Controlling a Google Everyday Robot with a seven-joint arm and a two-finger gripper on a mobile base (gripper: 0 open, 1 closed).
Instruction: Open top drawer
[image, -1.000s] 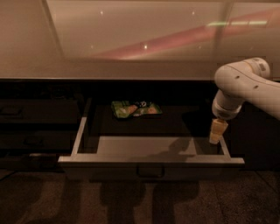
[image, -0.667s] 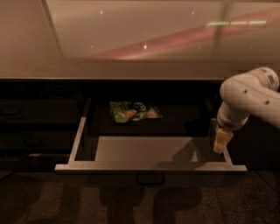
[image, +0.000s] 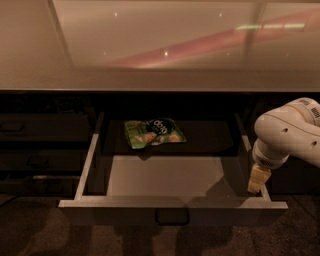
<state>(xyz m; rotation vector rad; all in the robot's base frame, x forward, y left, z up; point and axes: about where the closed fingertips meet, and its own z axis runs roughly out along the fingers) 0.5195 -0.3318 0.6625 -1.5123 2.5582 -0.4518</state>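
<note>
The top drawer (image: 120, 211) stands pulled far out from under the counter. Its dark front faces the bottom of the view, with the rounded pull handle (image: 172, 216) at its centre. Pale metal side rims (image: 88, 165) run back along both sides, and the light floor (image: 165, 175) shows inside. My gripper (image: 257, 180) hangs from the white arm (image: 285, 135) just inside the drawer's front right corner, close to the right rim. It is well to the right of the handle and not touching it.
A green snack bag (image: 154, 132) lies at the back of the drawer floor. Narrower dark drawer fronts (image: 42, 129) are stacked to the left, shut. A glossy countertop (image: 160, 45) overhangs the cabinet. Dark floor lies in front of it.
The drawer has slid further out toward the camera. My arm and gripper have moved right and toward the front along the right rim.
</note>
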